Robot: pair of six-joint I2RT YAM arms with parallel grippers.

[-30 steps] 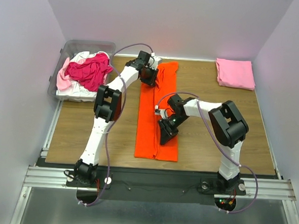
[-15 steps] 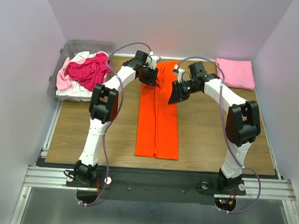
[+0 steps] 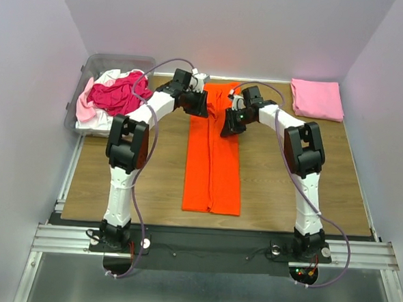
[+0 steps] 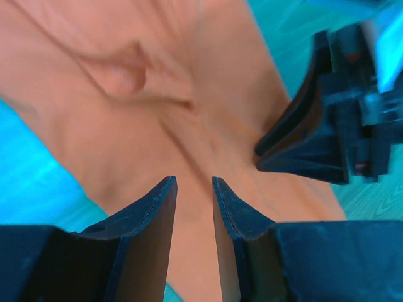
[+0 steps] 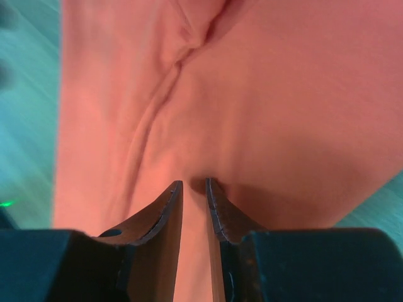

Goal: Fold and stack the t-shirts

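Centrally — bright orange t-shirt point(image 3: 213, 158), one long narrow strip

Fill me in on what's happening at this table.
A robot is folding t-shirts. The orange t-shirt lies folded into a long strip mid-table, and the left tool and right tool both sit at its far end, left jaws apart, right grip unclear. A folded pink t-shirt waits far right; more fill the bin.
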